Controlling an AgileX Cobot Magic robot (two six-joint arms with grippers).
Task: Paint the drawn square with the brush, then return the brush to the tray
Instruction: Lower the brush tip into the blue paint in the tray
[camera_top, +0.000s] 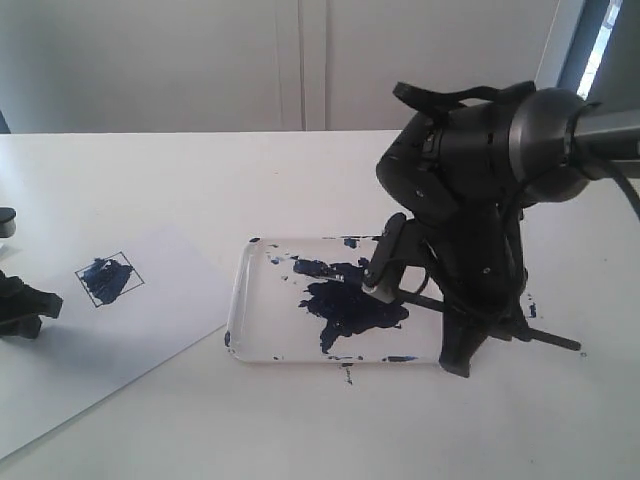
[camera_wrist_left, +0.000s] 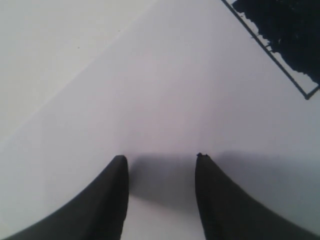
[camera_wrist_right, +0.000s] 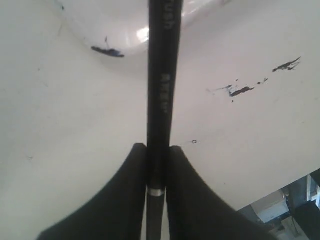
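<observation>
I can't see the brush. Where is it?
On the exterior view's right, the right gripper pinches the brush, which crosses the right rim of the tray.

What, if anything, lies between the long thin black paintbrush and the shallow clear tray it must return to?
Nothing visible does. The right pincer grips the long thin black paintbrush, one end already over the shallow clear tray.

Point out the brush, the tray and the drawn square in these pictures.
brush (camera_wrist_right: 161, 90): right wrist view, on its black handle.
tray (camera_top: 265, 320): exterior view, on a bare part of its floor.
drawn square (camera_top: 110, 279): exterior view, on its painted middle.
</observation>
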